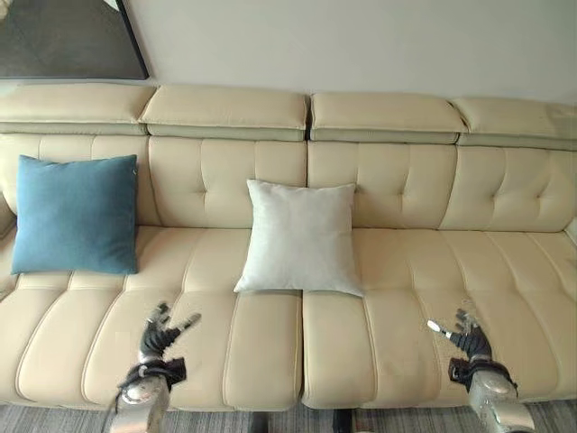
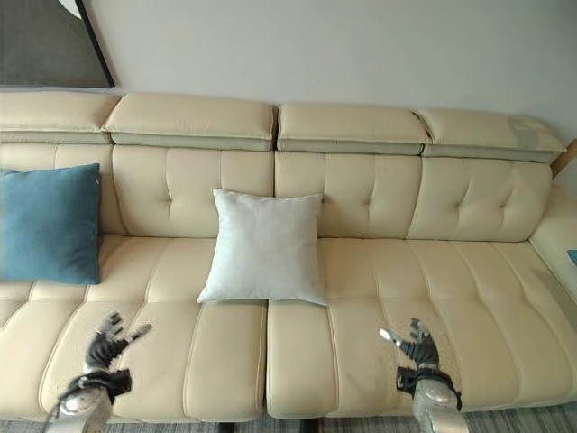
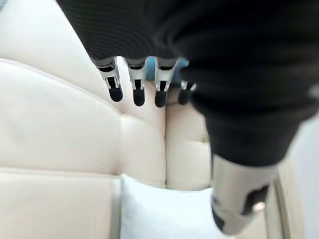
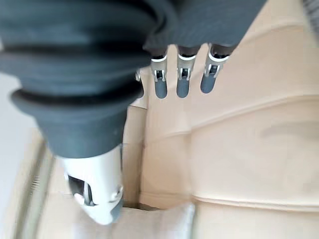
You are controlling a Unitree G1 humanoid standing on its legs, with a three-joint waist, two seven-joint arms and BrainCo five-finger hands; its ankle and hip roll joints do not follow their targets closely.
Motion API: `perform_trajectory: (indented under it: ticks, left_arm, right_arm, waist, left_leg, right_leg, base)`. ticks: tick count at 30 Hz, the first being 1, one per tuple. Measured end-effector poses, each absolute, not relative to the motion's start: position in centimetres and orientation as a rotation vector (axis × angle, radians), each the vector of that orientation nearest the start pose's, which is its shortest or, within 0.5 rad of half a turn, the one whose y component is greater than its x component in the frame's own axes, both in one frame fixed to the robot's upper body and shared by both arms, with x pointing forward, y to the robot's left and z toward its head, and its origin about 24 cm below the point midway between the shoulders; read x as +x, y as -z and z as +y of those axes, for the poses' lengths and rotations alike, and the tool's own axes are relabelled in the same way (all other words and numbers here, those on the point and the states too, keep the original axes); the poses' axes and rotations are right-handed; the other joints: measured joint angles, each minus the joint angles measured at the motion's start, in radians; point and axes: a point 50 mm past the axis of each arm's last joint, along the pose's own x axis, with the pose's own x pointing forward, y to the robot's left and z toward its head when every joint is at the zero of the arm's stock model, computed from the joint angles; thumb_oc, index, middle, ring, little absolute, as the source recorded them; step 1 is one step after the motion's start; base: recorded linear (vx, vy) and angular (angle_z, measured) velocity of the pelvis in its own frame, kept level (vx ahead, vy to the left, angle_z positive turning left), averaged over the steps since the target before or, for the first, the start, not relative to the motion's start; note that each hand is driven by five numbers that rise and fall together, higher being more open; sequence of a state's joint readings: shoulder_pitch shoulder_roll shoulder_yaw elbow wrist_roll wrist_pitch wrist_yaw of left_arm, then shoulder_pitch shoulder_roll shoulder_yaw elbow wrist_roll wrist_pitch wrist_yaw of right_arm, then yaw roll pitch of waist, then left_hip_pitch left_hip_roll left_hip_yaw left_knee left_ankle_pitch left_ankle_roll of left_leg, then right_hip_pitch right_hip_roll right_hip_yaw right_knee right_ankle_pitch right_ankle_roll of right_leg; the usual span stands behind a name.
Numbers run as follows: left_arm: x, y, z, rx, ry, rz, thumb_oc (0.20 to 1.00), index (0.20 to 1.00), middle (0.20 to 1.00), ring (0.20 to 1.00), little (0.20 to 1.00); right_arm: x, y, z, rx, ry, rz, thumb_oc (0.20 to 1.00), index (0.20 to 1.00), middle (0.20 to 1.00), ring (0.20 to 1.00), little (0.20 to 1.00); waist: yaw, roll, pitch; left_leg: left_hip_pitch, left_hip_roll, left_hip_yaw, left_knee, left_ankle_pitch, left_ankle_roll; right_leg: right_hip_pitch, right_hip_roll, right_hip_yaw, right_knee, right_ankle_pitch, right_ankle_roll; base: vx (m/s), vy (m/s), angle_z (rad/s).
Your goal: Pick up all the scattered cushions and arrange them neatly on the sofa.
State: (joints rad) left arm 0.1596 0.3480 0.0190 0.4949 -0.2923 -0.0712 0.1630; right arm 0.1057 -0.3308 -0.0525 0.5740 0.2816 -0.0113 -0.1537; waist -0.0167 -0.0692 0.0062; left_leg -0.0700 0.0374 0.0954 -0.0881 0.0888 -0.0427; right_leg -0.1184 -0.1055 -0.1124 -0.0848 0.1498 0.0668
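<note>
Two robot hands hover low over the front edge of the seat of a long cream leather sofa, each empty. The left hand comes up from the lower left over the seat panel left of the centre seam, wrist down and fingers pointing up and away toward the backrest; its fingers are relaxed and slightly spread, the thumb angled out to the right. In its wrist view the dark-tipped fingers hang straight in a row above bare cream upholstery, touching nothing. The right hand stands over the seat toward the right end, likewise upright on its wrist, fingers loosely parted and the thumb reaching out to the left; its wrist view shows the fingers straight and clear of the leather.

Farther back, at the middle of the sofa, a square pale grey fabric cushion straddles the centre seam. It leans back with its top edge against the tufted backrest and its bottom edge resting on the seat, sides roughly upright, slightly turned so the lower right corner reaches forward.

At the sofa's left end, a square teal-blue fabric cushion stands nearly upright against the backrest, its lower edge on the seat, well apart from the grey one.

On the wall above the left end hangs a dark framed picture.
</note>
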Motion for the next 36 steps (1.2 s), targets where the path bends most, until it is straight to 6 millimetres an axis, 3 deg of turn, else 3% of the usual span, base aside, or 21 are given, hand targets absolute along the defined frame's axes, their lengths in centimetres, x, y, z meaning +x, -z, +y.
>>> perform_trajectory:
  ticks: [3,5,7,8,9,11,12,13,15,16,17,21,22,23,24,25,26,27,29,32,36]
  left_arm:
    - [16.6,7.4,27.0,0.113,-0.348,0.585,1.000,1.000,1.000,1.000,1.000]
    - [17.5,6.8,27.0,0.114,-0.338,0.552,1.000,1.000,1.000,1.000,1.000]
    - [18.2,6.2,26.7,0.107,-0.318,0.516,1.000,1.000,1.000,1.000,1.000]
    - [18.5,5.9,26.9,0.113,-0.315,0.506,1.000,1.000,1.000,1.000,1.000]
    - [18.5,5.9,27.1,0.120,-0.316,0.507,1.000,1.000,1.000,1.000,1.000]
    - [18.4,5.9,27.2,0.121,-0.320,0.512,1.000,1.000,1.000,1.000,1.000]
    - [18.3,6.0,27.3,0.121,-0.323,0.514,1.000,1.000,1.000,1.000,1.000]
    - [18.4,6.1,27.0,0.109,-0.325,0.516,1.000,1.000,1.000,1.000,1.000]
    - [18.0,6.8,25.9,0.072,-0.316,0.536,1.000,1.000,1.000,1.000,1.000]
    - [17.4,7.4,25.5,0.056,-0.318,0.556,1.000,1.000,1.000,1.000,1.000]
    - [17.5,7.5,25.2,0.042,-0.318,0.555,1.000,1.000,1.000,1.000,1.000]
    - [17.3,7.7,25.0,0.037,-0.319,0.565,1.000,1.000,1.000,1.000,1.000]
    - [17.6,7.5,25.0,0.037,-0.317,0.555,1.000,1.000,1.000,1.000,1.000]
    - [18.1,7.2,24.9,0.036,-0.315,0.541,1.000,1.000,1.000,1.000,1.000]
    - [18.3,7.2,24.9,0.035,-0.314,0.536,1.000,1.000,1.000,1.000,1.000]
    - [18.5,7.1,24.9,0.036,-0.315,0.531,1.000,1.000,1.000,1.000,1.000]
    - [18.8,6.8,25.0,0.040,-0.314,0.521,1.000,1.000,1.000,1.000,1.000]
    - [19.0,6.7,25.2,0.045,-0.316,0.515,1.000,1.000,1.000,1.000,1.000]
    - [19.5,6.3,25.2,0.049,-0.312,0.496,1.000,1.000,1.000,1.000,1.000]
    - [19.8,6.2,24.7,0.041,-0.297,0.488,1.000,1.000,1.000,1.000,1.000]
    - [19.6,6.2,24.8,0.049,-0.288,0.492,1.000,1.000,1.000,1.000,1.000]
  right_arm:
    - [17.0,8.5,-26.7,-0.040,0.405,0.646,1.000,1.000,1.000,1.000,1.000]
    - [17.3,8.9,-26.0,0.001,0.405,0.649,1.000,1.000,1.000,1.000,1.000]
    - [17.6,8.9,-25.8,0.032,0.407,0.647,1.000,1.000,1.000,1.000,1.000]
    - [17.6,8.8,-25.8,0.037,0.408,0.642,1.000,1.000,1.000,1.000,1.000]
    - [17.7,8.7,-25.8,0.042,0.409,0.636,1.000,1.000,1.000,1.000,1.000]
    - [18.0,8.6,-25.8,0.042,0.408,0.626,1.000,1.000,1.000,1.000,1.000]
    - [18.4,8.4,-25.7,0.039,0.402,0.616,1.000,1.000,1.000,1.000,1.000]
    - [18.8,8.1,-25.8,0.022,0.397,0.603,1.000,1.000,1.000,1.000,1.000]
    - [19.7,7.3,-26.3,-0.007,0.398,0.572,1.000,1.000,1.000,1.000,1.000]
    - [19.4,7.1,-26.8,-0.033,0.398,0.571,1.000,1.000,1.000,1.000,1.000]
    - [19.0,6.9,-27.4,-0.068,0.393,0.572,1.000,1.000,1.000,1.000,1.000]
    - [18.9,6.7,-28.1,-0.109,0.400,0.573,1.000,1.000,1.000,1.000,1.000]
    - [18.9,6.7,-28.1,-0.112,0.401,0.571,1.000,1.000,1.000,1.000,1.000]
    - [19.2,6.5,-28.0,-0.113,0.398,0.563,1.000,1.000,1.000,1.000,1.000]
    - [19.6,6.3,-27.9,-0.120,0.388,0.555,1.000,1.000,1.000,1.000,1.000]
    - [19.8,6.3,-27.6,-0.124,0.374,0.552,1.000,1.000,1.000,1.000,1.000]
    - [19.9,6.3,-27.3,-0.119,0.363,0.550,1.000,1.000,1.000,1.000,1.000]
    - [20.2,5.9,-27.0,-0.115,0.353,0.526,1.000,1.000,1.000,1.000,1.000]
    - [20.9,5.2,-26.7,-0.110,0.336,0.491,1.000,1.000,1.000,1.000,1.000]
    - [21.1,4.7,-26.9,-0.108,0.338,0.464,1.000,1.000,1.000,1.000,1.000]
    - [20.8,5.3,-26.1,-0.087,0.330,0.481,1.000,1.000,1.000,1.000,1.000]
  waist:
    - [-0.006,-0.012,0.008]
    - [-0.020,-0.005,0.053]
    - [-0.015,0.063,0.102]
    - [-0.012,0.066,0.103]
    - [-0.006,0.062,0.104]
    - [0.003,0.053,0.104]
    - [0.015,0.043,0.105]
    - [0.030,0.047,0.114]
    - [0.035,0.089,0.121]
    - [0.036,0.124,0.109]
    - [0.031,0.132,0.105]
    - [0.034,0.115,0.118]
    - [0.033,0.111,0.121]
    - [0.034,0.107,0.125]
    - [0.036,0.108,0.128]
    - [0.030,0.094,0.135]
    - [0.026,0.058,0.143]
    - [0.016,0.043,0.146]
    - [-0.008,0.051,0.142]
    - [-0.032,0.082,0.141]
    - [-0.031,0.060,0.134]
  left_leg:
    - [-0.019,-0.011,0.025,0.007,0.009,0.015]
    - [-0.039,-0.008,0.053,0.008,0.038,0.057]
    - [-0.064,0.057,0.059,0.009,0.057,0.079]
    - [-0.069,0.069,0.058,0.010,0.063,0.079]
    - [-0.071,0.072,0.060,0.009,0.065,0.077]
    - [-0.071,0.075,0.076,0.009,0.077,0.062]
    - [-0.072,0.075,0.087,0.009,0.088,0.046]
    - [-0.074,0.091,0.100,0.009,0.096,0.034]
    - [-0.078,0.126,0.098,0.009,0.102,0.017]
    - [-0.089,0.140,0.076,0.020,0.122,0.006]
    - [-0.116,0.155,0.059,0.054,0.135,-0.014]
    - [-0.156,0.177,0.039,0.065,0.269,-0.066]
    - [-0.177,0.179,0.016,0.063,0.315,-0.100]
    - [-0.191,0.178,-0.012,0.054,0.350,-0.057]
    - [-0.194,0.175,-0.030,0.045,0.365,-0.040]
    - [-0.194,0.153,-0.036,0.065,0.348,-0.056]
    - [-0.186,0.109,-0.029,0.142,0.217,-0.088]
    - [-0.141,0.076,-0.028,0.210,0.084,-0.084]
    - [-0.019,0.075,-0.030,0.191,-0.025,-0.065]
    - [0.060,0.088,-0.016,0.061,-0.047,-0.053]
    - [0.077,0.049,-0.003,0.002,-0.035,-0.010]
  right_leg:
    - [-0.046,-0.017,0.005,0.026,-0.005,0.022]
    - [-0.078,-0.030,0.004,0.055,-0.031,0.075]
    - [-0.161,0.001,0.005,0.399,-0.171,0.077]
    - [-0.164,-0.001,0.009,0.509,-0.237,0.082]
    - [-0.142,-0.005,0.018,0.549,-0.283,0.090]
    - [-0.069,-0.008,0.042,0.511,-0.324,0.098]
    - [-0.015,-0.012,0.035,0.417,-0.337,0.083]
    - [0.029,0.013,0.033,0.299,-0.329,0.020]
    - [0.068,0.060,0.036,0.184,-0.255,0.003]
    - [0.083,0.089,0.030,0.158,-0.237,-0.010]
    - [0.076,0.100,0.027,0.154,-0.237,-0.020]
    - [0.071,0.131,0.000,0.149,-0.220,-0.061]
    - [0.055,0.132,-0.012,0.162,-0.220,-0.078]
    - [0.034,0.129,-0.029,0.183,-0.215,-0.102]
    - [0.017,0.126,-0.039,0.195,-0.210,-0.118]
    - [0.012,0.105,-0.054,0.195,-0.201,-0.133]
    - [0.013,0.069,-0.056,0.190,-0.189,-0.134]
    - [0.023,0.046,-0.056,0.166,-0.164,-0.126]
    - [0.025,0.042,-0.070,0.157,-0.149,-0.112]
    - [0.042,0.058,-0.105,0.140,-0.138,-0.080]
    - [0.066,0.027,-0.104,0.064,-0.090,-0.023]
  base:
    - [-0.24,0.038,-0.18]
    - [-0.26,-0.001,-0.30]
    - [-0.19,-0.062,-0.19]
    - [-0.15,-0.089,-0.12]
    - [-0.18,-0.121,-0.16]
    - [-0.18,-0.176,-0.23]
    - [-0.10,-0.139,-0.45]
    - [-0.06,-0.161,-0.53]
    - [-0.12,-0.237,-0.38]
    - [-0.17,-0.239,0.03]
    - [-0.14,-0.130,0.14]
    - [-0.24,-0.125,0.20]
    - [-0.23,-0.062,0.35]
    - [-0.17,-0.047,0.29]
    - [-0.14,-0.037,0.18]
    - [-0.14,-0.032,0.23]
    - [-0.14,-0.011,0.35]
    - [-0.10,0.026,0.27]
    - [-0.02,0.125,0.29]
    - [0.02,0.111,0.39]
    - [0.01,0.119,0.14]
